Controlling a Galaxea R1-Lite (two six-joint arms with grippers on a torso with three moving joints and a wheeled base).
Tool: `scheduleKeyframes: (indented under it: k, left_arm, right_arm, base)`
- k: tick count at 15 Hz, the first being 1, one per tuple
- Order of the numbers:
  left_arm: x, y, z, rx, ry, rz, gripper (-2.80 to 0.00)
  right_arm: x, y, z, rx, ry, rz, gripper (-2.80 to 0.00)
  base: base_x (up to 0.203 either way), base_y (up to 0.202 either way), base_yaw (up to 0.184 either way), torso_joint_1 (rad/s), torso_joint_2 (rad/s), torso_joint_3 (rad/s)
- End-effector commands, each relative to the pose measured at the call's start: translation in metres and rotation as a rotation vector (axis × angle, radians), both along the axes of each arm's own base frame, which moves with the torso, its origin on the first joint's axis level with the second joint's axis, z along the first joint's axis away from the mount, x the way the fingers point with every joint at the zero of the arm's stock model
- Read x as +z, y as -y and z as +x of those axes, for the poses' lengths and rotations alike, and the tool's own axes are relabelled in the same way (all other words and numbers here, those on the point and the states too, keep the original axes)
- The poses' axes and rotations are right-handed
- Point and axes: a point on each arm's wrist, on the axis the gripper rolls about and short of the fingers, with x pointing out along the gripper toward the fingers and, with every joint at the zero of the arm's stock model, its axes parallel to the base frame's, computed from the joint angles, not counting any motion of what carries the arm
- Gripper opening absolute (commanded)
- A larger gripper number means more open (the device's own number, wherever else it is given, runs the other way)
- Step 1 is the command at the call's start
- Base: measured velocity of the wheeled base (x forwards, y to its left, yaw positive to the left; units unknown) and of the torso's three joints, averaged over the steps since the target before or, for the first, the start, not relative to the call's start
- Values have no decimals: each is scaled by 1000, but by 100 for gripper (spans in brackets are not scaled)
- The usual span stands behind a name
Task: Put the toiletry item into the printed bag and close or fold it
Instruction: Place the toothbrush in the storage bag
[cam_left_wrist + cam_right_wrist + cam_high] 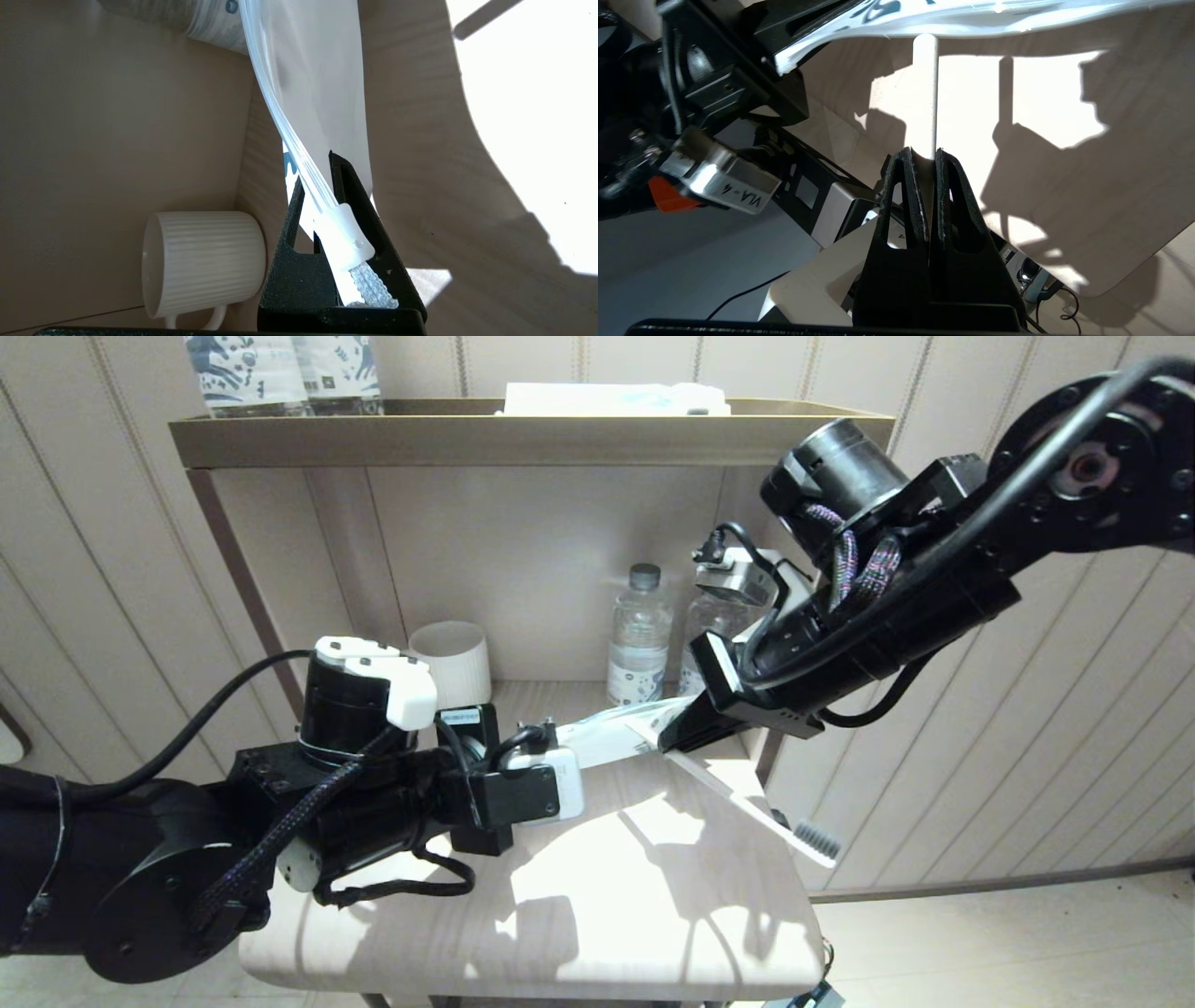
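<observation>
1. At the left of the head view, the left end effector [560, 747] is held above the pale wood-grain desk [579, 915], clenched on one end of the flat frosted-white translucent plastic printed bag [611, 733].
2. In the left wrist view, the bag's ridged zip edge and its white slider tab are seen pinched between the black fingers [359, 224] of the left end effector [334, 219], with the frosted bag [317, 93] stretching away from them.
3. A white ribbed ceramic mug [453, 663] stands on the desk behind the left arm, against the back wall.
4. The bag is suspended in the air between the two end effectors, clear of the desk.
5. Two clear plastic water bottles [639, 635] stand at the back of the desk, just beside the right arm.
6. The right end effector [677, 742] is positioned at the bag's other end, clenched on the long, thin white toiletry item [747, 798].
7. The stick's handle end [926, 93] is seen reaching up to the bag's edge [971, 21]; whether it has entered the bag cannot be told.
8. The dark grey bristled head [820, 840] is seen projecting down and to the right, over the desk's right edge.
</observation>
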Motion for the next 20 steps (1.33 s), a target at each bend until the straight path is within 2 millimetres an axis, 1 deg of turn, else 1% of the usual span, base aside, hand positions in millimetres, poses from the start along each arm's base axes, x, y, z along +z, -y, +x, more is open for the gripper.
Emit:
scheduleKeyframes:
  k: [1,2,4,7,9,14,17,20]
  left_arm:
    - [-2,0,-1,-2,-1,7,-280]
    - [-3,-1,-1,-2,-3,9,-280]
    - [-3,-1,-1,-2,-3,9,-280]
    - [-1,0,-1,-4,2,4,-280]
    - [-3,0,0,-4,-3,8,-280]
    - [-2,0,0,-5,0,5,-280]
    - [-1,0,-1,-6,-1,3,-280]
    - [0,-1,-1,-11,1,-3,-280]
  right_arm:
    - [8,3,-8,6,14,13,-280]
    - [15,6,-14,8,33,25,-280]
    - [17,7,-17,11,34,26,-280]
    - [3,2,-9,12,-17,-6,-280]
    - [1,1,-11,19,-41,-22,-280]
    - [-15,-6,2,17,-76,-47,-280]
    - [-19,-7,8,8,-76,-49,-280]
    - [-22,-8,10,11,-78,-52,-280]
  base:
    - [0,0,0,0,0,0]
    - [0,0,0,0,0,0]
    - [0,0,0,0,0,0]
    - [0,0,0,0,0,0]
    - [0,0,0,0,0,0]
    - [0,0,0,0,0,0]
    - [0,0,0,0,0,0]
    - [0,0,0,0,0,0]
